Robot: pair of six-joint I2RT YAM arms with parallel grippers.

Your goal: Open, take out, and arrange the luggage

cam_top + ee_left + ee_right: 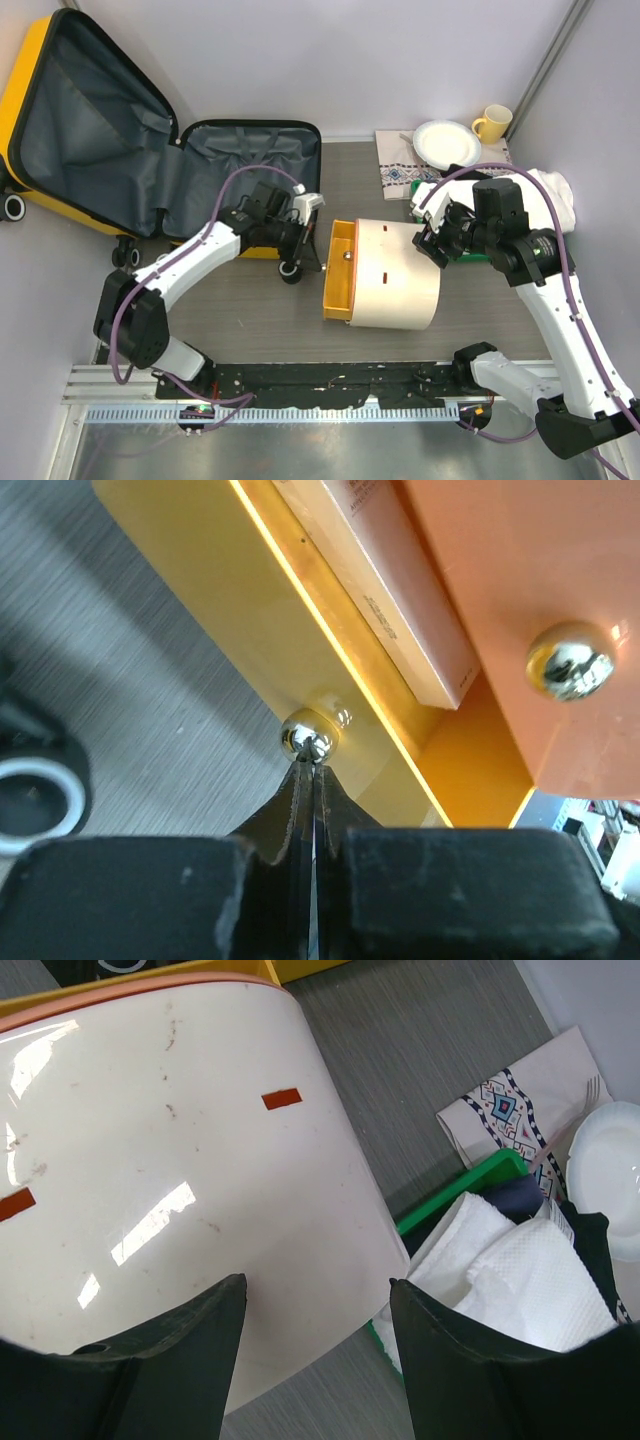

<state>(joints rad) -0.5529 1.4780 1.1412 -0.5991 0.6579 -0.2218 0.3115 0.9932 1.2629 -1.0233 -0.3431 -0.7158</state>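
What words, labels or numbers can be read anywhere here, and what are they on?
Pale box: a line of small print along its edge, too blurred to read.
Cream cylinder: only plain orange marks, no letters.
No other writing shows in any view.

The luggage has a yellow shell, black zipper trim and a dark grey lining. The desk is grey with a fine wood grain. The cylinder is glossy cream, marked with small red-brown rectangles, and its end is orange with a shiny silver knob. The tray is green and the paper towels are white. The cloth is off-white with a blue diamond pattern. The plate is white and the mug is yellow. The left claw and right claw are black.
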